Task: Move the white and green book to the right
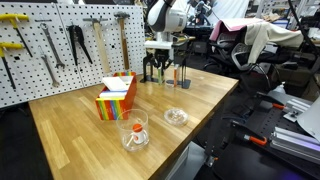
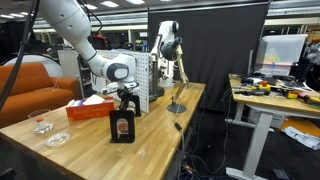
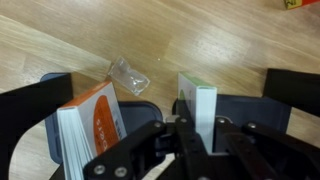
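The white and green book (image 3: pixel 198 102) stands upright in a black holder (image 3: pixel 150 108), seen edge-on in the wrist view. My gripper (image 3: pixel 197 128) has one finger on each side of it and is shut on it. An orange-and-white book (image 3: pixel 92 128) stands tilted in the same holder, off to the side. In both exterior views my gripper (image 1: pixel 159 68) (image 2: pixel 125 96) reaches down onto the holder (image 2: pixel 122 128) on the wooden table; in the first, the green edge of the white and green book shows below the fingers.
A rainbow-striped box (image 1: pixel 116 98) (image 2: pixel 90 109) holding white paper stands close by. Two clear glass pieces (image 1: pixel 135 131) (image 1: pixel 176 116) lie nearer the table's front edge. One clear glass piece (image 3: pixel 130 75) shows beyond the holder. A pegboard with tools (image 1: pixel 60 45) backs the table.
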Robot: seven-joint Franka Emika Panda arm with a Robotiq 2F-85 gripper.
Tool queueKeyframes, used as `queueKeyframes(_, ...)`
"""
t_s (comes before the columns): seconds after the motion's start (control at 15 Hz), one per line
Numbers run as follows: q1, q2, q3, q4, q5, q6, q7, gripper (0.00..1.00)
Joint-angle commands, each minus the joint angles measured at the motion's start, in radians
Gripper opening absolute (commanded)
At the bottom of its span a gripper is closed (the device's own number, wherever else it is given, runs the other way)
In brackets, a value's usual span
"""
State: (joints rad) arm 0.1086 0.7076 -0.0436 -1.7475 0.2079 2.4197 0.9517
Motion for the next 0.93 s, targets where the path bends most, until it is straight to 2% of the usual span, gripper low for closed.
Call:
queueKeyframes(0.0, -0.016, -0.012, 0.009, -0.057, 0.026, 0.038, -0.026, 0.12)
queueKeyframes(0.13, -0.018, -0.015, 0.009, -0.065, 0.029, 0.045, -0.026, 0.15)
queueKeyframes(0.2, -0.017, -0.016, 0.008, -0.068, 0.029, 0.046, -0.025, 0.40)
queueKeyframes(0.33, -0.017, -0.019, 0.008, -0.075, 0.030, 0.048, -0.022, 0.40)
queueKeyframes(0.47, -0.018, -0.010, 0.007, -0.092, 0.030, 0.047, -0.023, 0.51)
queueKeyframes(0.87, -0.020, -0.011, 0.006, -0.099, 0.030, 0.044, -0.022, 0.92)
